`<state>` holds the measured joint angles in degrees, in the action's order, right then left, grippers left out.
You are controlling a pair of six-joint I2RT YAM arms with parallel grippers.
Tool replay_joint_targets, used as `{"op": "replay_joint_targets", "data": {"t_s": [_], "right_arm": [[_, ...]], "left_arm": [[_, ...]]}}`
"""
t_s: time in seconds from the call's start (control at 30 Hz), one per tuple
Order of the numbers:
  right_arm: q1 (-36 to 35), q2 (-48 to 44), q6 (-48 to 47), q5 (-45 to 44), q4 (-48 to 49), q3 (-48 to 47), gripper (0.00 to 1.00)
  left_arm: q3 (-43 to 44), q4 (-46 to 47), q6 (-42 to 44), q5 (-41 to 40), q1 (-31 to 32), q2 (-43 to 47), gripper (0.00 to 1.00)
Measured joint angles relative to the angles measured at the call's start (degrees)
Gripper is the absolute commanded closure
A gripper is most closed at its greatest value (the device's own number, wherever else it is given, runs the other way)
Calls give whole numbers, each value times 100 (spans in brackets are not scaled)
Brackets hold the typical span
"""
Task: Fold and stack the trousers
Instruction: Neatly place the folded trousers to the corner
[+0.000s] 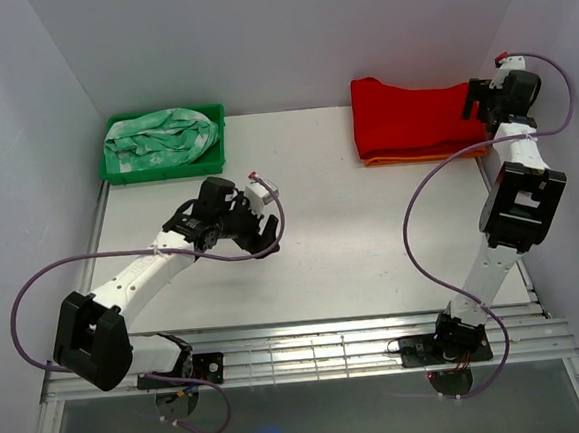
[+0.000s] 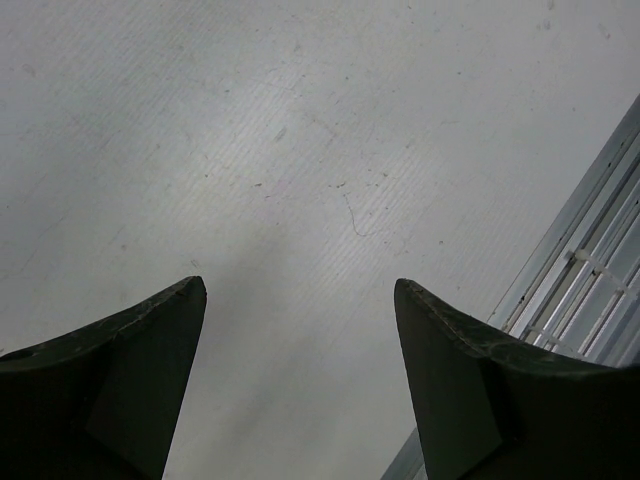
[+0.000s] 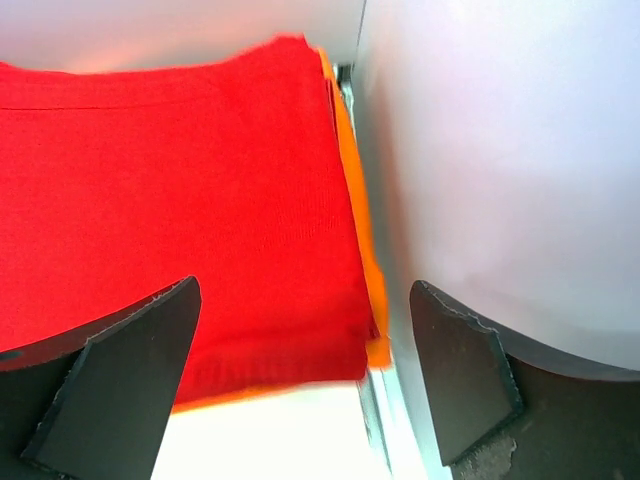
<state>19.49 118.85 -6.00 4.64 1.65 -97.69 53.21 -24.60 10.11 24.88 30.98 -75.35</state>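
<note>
Trousers [image 1: 412, 117], bright red, lie folded flat atop orange cloth [image 3: 360, 235]; left gripper [image 2: 300, 290] and right gripper [image 3: 305, 290] both spread wide, empty.

L gripper [image 2: 300, 282] & R gripper [image 3: 305, 283] both w/ jaws spread wide.

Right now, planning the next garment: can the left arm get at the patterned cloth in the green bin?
Probably yes: the left gripper is open and empty, and nothing blocks its way to the patterned cloth.
</note>
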Motion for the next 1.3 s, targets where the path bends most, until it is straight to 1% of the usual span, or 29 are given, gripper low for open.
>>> {"op": "replay_joint_targets", "data": {"t_s": [0.1,0.17,0.2,0.3,0.37,0.43,0.6,0.7,0.83,0.9,1.0,1.17,1.3], "right_arm": [[0,-603,-227,334,-358,127,10],[-7,-970,-428,634,-667,114,10],[-22,-1128,-549,791,-905,55,10],[-164,-1451,-984,1193,-1749,-354,10],[-299,-1711,-1274,1445,-2142,-413,10],[-424,-2079,-1493,1764,-2468,-273,10],[-505,-3220,-1733,2428,-2900,811,10],[-483,-3534,-1891,2747,-3285,1300,10],[-483,-3421,-1974,2992,-3733,1768,10],[-485,-3342,-1978,3021,-3858,2046,10],[-483,-3287,-1971,3003,-3995,2424,10],[-492,-3287,-1969,2986,-4017,2680,10],[-551,-3351,-1912,2981,-3960,2870,10]], "left_arm": [[0,-83,-155,101,-269,116,11],[33,-149,-280,205,-511,168,7],[96,-225,-352,317,-693,173,2],[455,-455,-557,584,-1410,149,2],[887,-623,-625,715,-1908,59,2],[1523,-809,-660,789,-2448,-175,2],[3016,-1130,-695,1027,-3722,-1040,2],[3724,-1300,-557,732,-4251,-1738,2],[4415,-1384,-291,184,-4315,-2691,2],[4527,-1331,-197,79,-4277,-3023,2],[4529,-1338,-114,103,-4247,-3289,2],[4312,-1191,-153,396,-4238,-3209,2],[3364,-964,-192,452,-4238,-2730,2]]}}
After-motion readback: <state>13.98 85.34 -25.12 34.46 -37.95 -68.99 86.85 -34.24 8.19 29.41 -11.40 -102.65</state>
